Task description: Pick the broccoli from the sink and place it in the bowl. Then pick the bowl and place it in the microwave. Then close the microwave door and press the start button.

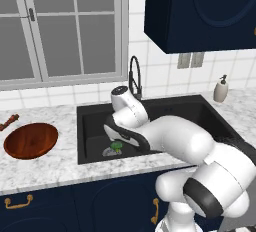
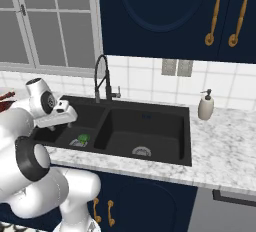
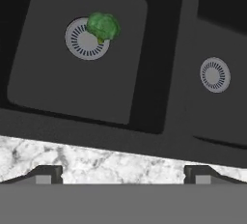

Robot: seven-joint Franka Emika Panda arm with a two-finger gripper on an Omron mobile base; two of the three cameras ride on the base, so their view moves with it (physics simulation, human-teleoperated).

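Broccoli waiting on the left drain, claw spread above it.

From the left base view, the broccoli (image 1: 115, 147) lies in the sink (image 1: 90, 121) beside the arm's wrist, while the bowl (image 1: 31, 140) waits on the counter to the left, within reach for the drop. The right base view shows the floret in the left basin, the gripper (image 2: 67, 117) poised over it. The hand view has both fingertips (image 3: 48, 174) wide apart and empty, the floret resting on the round drain (image 3: 86, 39), ahead of the jaws.

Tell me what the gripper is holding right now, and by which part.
Nothing. The gripper is open above the sink; the broccoli lies free on a drain, well clear of the fingers.
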